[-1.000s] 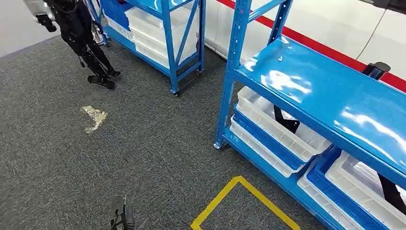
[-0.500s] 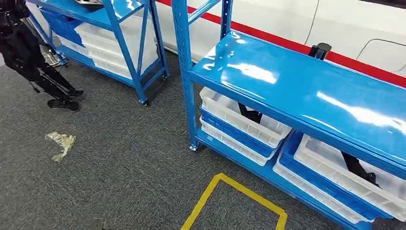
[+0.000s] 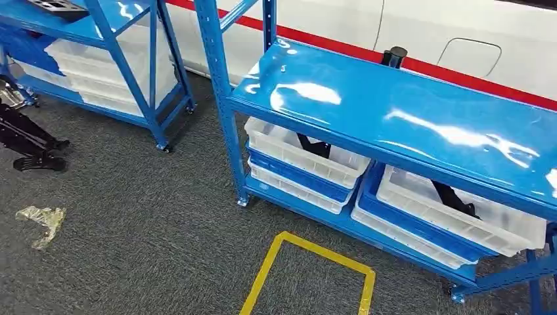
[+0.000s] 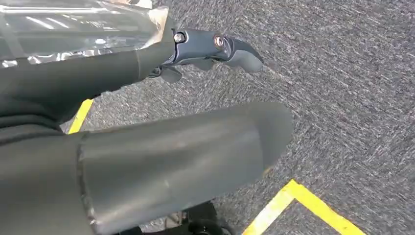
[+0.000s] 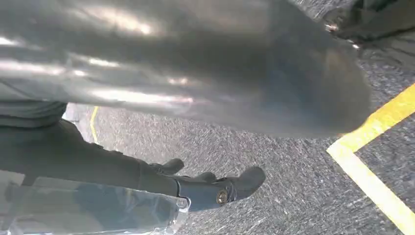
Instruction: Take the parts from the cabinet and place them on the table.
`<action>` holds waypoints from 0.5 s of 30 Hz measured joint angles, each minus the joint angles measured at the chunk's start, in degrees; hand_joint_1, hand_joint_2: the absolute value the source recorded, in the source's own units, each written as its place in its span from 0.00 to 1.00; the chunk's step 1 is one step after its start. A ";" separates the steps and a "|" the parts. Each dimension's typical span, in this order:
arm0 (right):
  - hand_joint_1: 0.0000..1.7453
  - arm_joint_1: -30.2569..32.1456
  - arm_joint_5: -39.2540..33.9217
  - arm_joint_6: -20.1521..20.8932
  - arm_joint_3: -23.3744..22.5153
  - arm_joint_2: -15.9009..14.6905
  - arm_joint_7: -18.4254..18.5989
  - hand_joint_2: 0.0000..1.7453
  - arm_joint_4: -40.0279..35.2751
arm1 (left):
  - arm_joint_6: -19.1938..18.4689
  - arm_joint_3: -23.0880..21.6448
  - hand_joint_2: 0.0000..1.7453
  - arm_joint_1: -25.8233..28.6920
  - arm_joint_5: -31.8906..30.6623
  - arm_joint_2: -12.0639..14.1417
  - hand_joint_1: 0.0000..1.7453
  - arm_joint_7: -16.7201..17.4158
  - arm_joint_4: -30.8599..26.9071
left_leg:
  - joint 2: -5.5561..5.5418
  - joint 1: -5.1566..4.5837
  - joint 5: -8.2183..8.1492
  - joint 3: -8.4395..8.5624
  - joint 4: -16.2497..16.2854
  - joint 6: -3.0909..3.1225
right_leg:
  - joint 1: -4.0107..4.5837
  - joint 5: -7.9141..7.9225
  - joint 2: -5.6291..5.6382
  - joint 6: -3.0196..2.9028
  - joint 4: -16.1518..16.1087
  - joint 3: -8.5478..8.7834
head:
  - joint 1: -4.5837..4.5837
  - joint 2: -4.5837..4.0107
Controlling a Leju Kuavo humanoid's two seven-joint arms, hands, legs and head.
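Note:
The blue cabinet (image 3: 394, 111) stands ahead in the head view, its top shelf bare and glossy. Under that shelf sit two stacks of white bins in blue trays. A black part (image 3: 314, 146) lies in the left bin (image 3: 289, 147), and another black part (image 3: 453, 197) lies in the right bin (image 3: 460, 220). My left hand (image 4: 210, 46) hangs over grey carpet with its fingers stretched out, holding nothing. My right hand (image 5: 215, 188) also hangs over the carpet, fingers apart, holding nothing.
A yellow tape square (image 3: 309, 262) marks the carpet in front of the cabinet. A second blue rack (image 3: 118, 39) with white bins stands at the left. Beside it are dark robot legs (image 3: 26, 141) and a crumpled plastic scrap (image 3: 41, 220). A white, red-striped wall is behind.
The whole head view has swung: the cabinet now sits centred, and the second rack, the dark legs and the plastic scrap have slid to the left edge.

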 joint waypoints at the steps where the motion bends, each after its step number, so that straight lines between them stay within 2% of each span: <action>1: 0.00 -0.36 0.31 0.31 0.02 -0.07 0.13 0.00 -0.02 | 0.09 0.26 0.00 0.18 0.11 -0.02 0.00 -0.20 0.11 | 0.49 -0.17 -0.25 0.39 0.05 -0.41 | 0.00 1.31 -3.10 0.09 -5.17 2.99 | 0.11 0.00; 2: 0.00 -0.84 0.46 0.55 0.04 0.04 0.19 0.00 -0.02 | 0.17 0.59 0.00 0.40 0.32 0.02 0.00 -0.35 0.33 | 1.01 -0.69 -0.72 0.57 0.10 -0.92 | 0.41 1.71 -4.38 -0.46 -5.38 3.41 | 0.17 0.00; 3: 0.00 -1.13 0.54 0.61 0.04 0.02 0.30 0.00 -0.02 | 0.26 0.85 0.00 0.45 0.50 -0.02 0.00 -0.52 0.44 | 1.50 -0.77 -0.85 0.97 -0.01 -1.29 | 0.52 1.86 -3.04 -1.33 -5.38 3.13 | -0.19 0.00; 5: 0.00 -1.33 0.68 0.72 0.07 -0.07 0.48 0.00 -0.02 | 0.26 1.05 0.00 0.43 0.59 -0.15 0.00 -0.54 0.46 | 2.66 -0.61 -0.89 1.60 -0.45 -1.71 | 0.73 1.76 -1.96 -1.94 -5.31 2.59 | -0.20 0.00; 6: 0.00 -1.67 0.98 0.76 0.09 -0.13 0.48 0.00 -0.02 | 0.35 1.24 0.00 0.41 0.72 -0.26 0.00 -0.59 0.46 | 3.35 -0.50 -1.20 1.83 -0.53 -2.19 | 0.20 1.96 -1.14 -2.57 -5.57 3.31 | -0.13 0.00; 7: 0.00 -1.74 1.44 0.87 0.17 -0.17 0.50 0.00 -0.02 | 0.57 1.44 0.00 0.38 1.15 -0.33 0.00 -0.65 0.48 | 1.09 -0.05 -1.90 1.80 0.33 -2.51 | -0.49 2.13 -0.41 -2.94 -5.65 3.34 | -0.33 0.00; 8: 0.00 -1.88 2.27 1.16 0.39 -0.26 0.50 0.00 -0.02 | 0.96 1.77 0.00 0.45 1.71 -0.44 0.00 -0.79 0.52 | -2.14 0.05 -4.10 0.53 3.22 -2.49 | -0.43 2.21 0.10 -3.58 -5.64 3.32 | -0.68 0.00; 9: 0.00 -2.30 2.99 1.55 0.63 -0.26 0.50 0.00 -0.02 | 1.40 2.18 0.00 0.57 2.27 -0.54 0.00 -1.00 0.70 | -3.86 0.05 -6.67 -1.69 7.77 -2.52 | -0.37 2.19 0.81 -3.83 -5.64 3.25 | -0.65 -0.02; 10: 0.00 -2.78 3.83 2.03 0.99 -0.22 0.57 0.00 -0.02 | 1.84 2.60 0.00 0.74 2.93 -0.66 0.00 -1.09 0.81 | -4.59 0.00 -8.82 -4.25 12.76 -2.59 | -0.17 2.22 1.73 -4.00 -5.63 3.13 | -0.70 0.00; 11: 0.00 -3.19 4.63 2.47 1.35 -0.20 0.70 0.00 -0.02 | 2.36 3.03 0.00 0.95 3.60 -0.83 0.00 -1.29 0.87 | -4.84 0.00 -9.89 -6.29 16.40 -2.57 | 0.00 2.24 2.65 -4.02 -5.61 3.11 | -0.70 0.00; 12: 0.00 -3.50 5.27 2.93 1.73 -0.20 0.96 0.00 -0.02 | 2.86 3.54 0.00 1.20 4.18 -1.05 0.00 -1.55 0.90 | -4.93 -0.01 -9.59 -7.27 17.74 -2.44 | 0.11 2.24 3.51 -4.03 -5.60 3.17 | -0.68 0.00; 13: 0.00 -3.74 5.98 3.19 2.07 -0.24 1.22 0.00 -0.02 | 3.34 4.11 0.00 1.31 4.74 -1.33 0.00 -1.75 0.90 | -4.95 -0.01 -7.88 -7.02 16.40 -2.25 | 0.17 2.24 4.32 -4.02 -5.58 3.30 | -0.70 0.00; 15: 0.00 -4.45 7.26 3.78 2.84 -0.17 1.73 0.00 -0.02 | 4.13 5.16 0.00 1.18 5.59 -1.86 0.00 -2.14 0.90 | -5.45 0.02 -1.76 -2.90 6.76 -1.85 | 0.17 2.24 5.89 -3.96 -5.54 3.65 | -0.68 0.00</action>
